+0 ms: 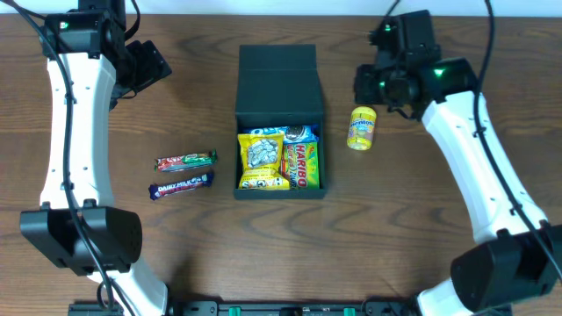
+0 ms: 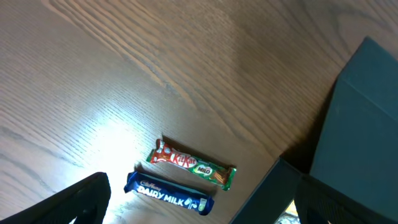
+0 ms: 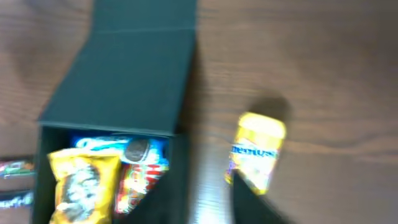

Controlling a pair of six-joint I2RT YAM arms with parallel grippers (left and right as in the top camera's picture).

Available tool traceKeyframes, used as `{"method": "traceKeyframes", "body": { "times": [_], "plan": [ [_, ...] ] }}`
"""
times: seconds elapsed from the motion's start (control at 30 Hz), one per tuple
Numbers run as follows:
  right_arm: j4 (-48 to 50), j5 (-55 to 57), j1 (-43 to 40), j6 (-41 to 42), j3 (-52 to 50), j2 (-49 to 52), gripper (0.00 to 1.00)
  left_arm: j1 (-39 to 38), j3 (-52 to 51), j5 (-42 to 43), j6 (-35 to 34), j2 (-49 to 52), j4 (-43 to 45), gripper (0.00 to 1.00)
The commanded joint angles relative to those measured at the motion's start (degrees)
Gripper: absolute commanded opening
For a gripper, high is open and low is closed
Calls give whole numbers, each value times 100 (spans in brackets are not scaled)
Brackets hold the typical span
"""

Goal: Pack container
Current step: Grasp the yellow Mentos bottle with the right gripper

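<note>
Right gripper [image 3: 205,205] hovers at the far right of the table [image 1: 263,254] with its jaws apart and nothing between them, though its wrist view is blurred. It sits just beyond the yellow Mentos tub [image 1: 361,128], which lies loose on its side on the wood. The left gripper [image 1: 154,66] hangs at the far left, jaws spread wide and empty.

The container [image 1: 277,83] stands in the middle of the table, between the two arms. Its lid flap is folded back toward the far edge, which leaves the mouth open for packing from above. The box already holds a yellow snack packet [image 1: 262,158] on the left, a Haribo bag [image 1: 303,165] on the right and a blue Oreo pack [image 1: 299,133] tucked behind them. These sit close together, so little room seems to be left inside.

The tub lies just to the right of the container, apart from its wall and within the right arm's reach; it looks like that arm's next piece. Just to the left of the box lie a KitKat bar [image 1: 185,160] and, nearer, a Dairy Milk bar [image 1: 181,185], side by side and roughly parallel, on the left arm's side.

Nothing stands between any of these items and the box. The likely snag is the crowded interior, and the round tub may roll when gripped.
</note>
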Motion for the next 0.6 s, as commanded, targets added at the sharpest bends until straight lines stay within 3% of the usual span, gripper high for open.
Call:
{"method": "traceKeyframes", "body": {
  "times": [0.0,0.13,0.27,0.47,0.57],
  "plan": [
    [94,155,-114,168,-450,225,72,9,-48,-114,7,-138,-20,95],
    [221,385,-120,376,-815,595,85,9,-48,-96,7,-138,-20,95],
    [256,380,-120,492,-828,1060,87,9,-48,-94,7,-138,-22,95],
    [315,402,-120,619,-828,1735,84,9,-48,-96,9,-138,-46,95],
    [468,404,-120,616,-828,1886,72,9,-48,-96,9,-138,-46,95]
  ]
}}
